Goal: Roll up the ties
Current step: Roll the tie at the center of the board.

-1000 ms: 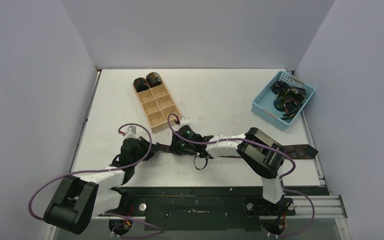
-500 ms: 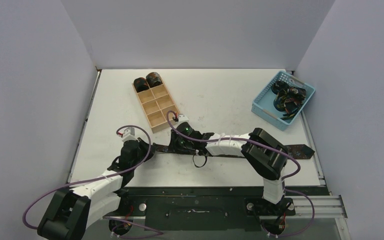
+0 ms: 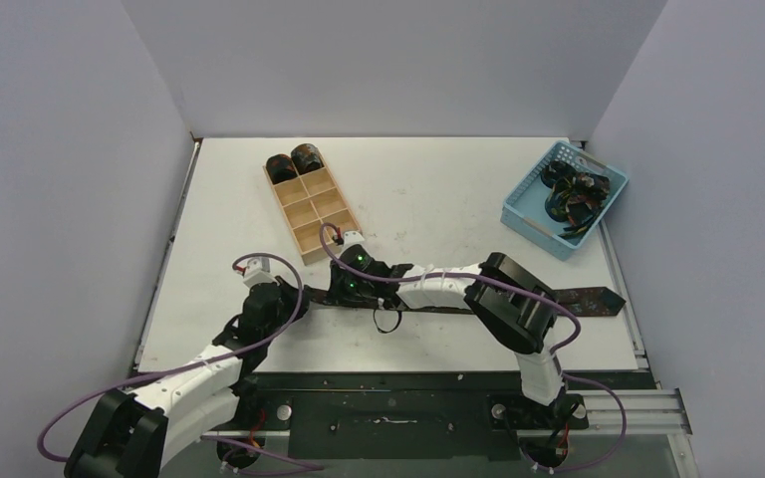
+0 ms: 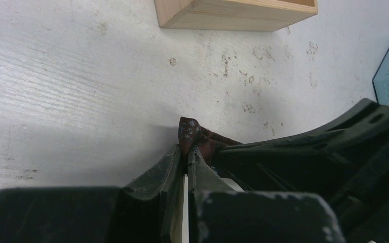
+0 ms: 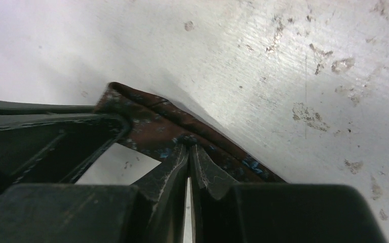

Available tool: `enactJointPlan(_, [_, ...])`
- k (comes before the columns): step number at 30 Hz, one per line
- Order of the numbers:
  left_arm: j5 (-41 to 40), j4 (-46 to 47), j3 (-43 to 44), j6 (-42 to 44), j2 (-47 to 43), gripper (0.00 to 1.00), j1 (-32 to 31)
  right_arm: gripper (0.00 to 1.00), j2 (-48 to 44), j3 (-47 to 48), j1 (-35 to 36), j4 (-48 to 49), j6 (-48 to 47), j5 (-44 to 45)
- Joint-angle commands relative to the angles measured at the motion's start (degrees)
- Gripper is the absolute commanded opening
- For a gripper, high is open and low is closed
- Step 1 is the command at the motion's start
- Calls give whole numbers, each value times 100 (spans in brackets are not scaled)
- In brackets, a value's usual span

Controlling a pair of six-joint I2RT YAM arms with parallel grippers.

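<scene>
Left hand sits near-left on the worktop, fingers fully closed on the narrow left end of the tie. Left wrist view: a small bunch of reddish-brown fabric sticks up just past the fingertips, pinched between them.

Right hand is just to the right of the left one, nearly touching it. It is also clamped down tight, gripping the same tie a little further along. Right wrist view: the fabric is folded up into a ridge at the fingertips, blue and red flecks visible, with the rest of the strip lying flat on the worktop.

From the hands the tie runs right as a flat dark strip, mostly hidden under the right arm. Its wider pointed end lies exposed near the right edge of the worktop. Not coiled at this point.

Further back, left of centre: wooden tray, eight compartments in two columns, set at an angle. Its near corner is just beyond the right hand, apart from it. Two rolled ties sit in the two farthest compartments, one each.

Far right: light blue basket with a tangled heap of loose ties inside, well apart from both hands.
</scene>
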Motion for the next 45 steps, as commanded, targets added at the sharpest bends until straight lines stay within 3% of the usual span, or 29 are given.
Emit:
enactJointPlan(1, [-182, -82, 98, 170, -282, 0, -58, 7, 275, 154, 18, -86, 91, -33])
enactJointPlan(12, [-304, -186, 199, 673, -549, 0, -595, 5, 601, 30, -31, 349, 282, -269])
enactJointPlan(18, [-158, 197, 215, 885, -429, 0, -1034, 5, 755, -230, -164, 1164, 372, -811])
enactJointPlan(23, [-367, -96, 518, 1154, -439, 0, -1146, 5, 601, -528, -352, 1717, 430, -1130])
enactJointPlan(30, [-1157, -1053, 965, 1537, -534, 0, -1162, 9, 110, -600, -431, 1307, 272, -1028])
enactJointPlan(45, [-2243, -1419, 1430, 1818, -52, 0, -1698, 19, -943, -1008, -914, 1111, 339, -1109])
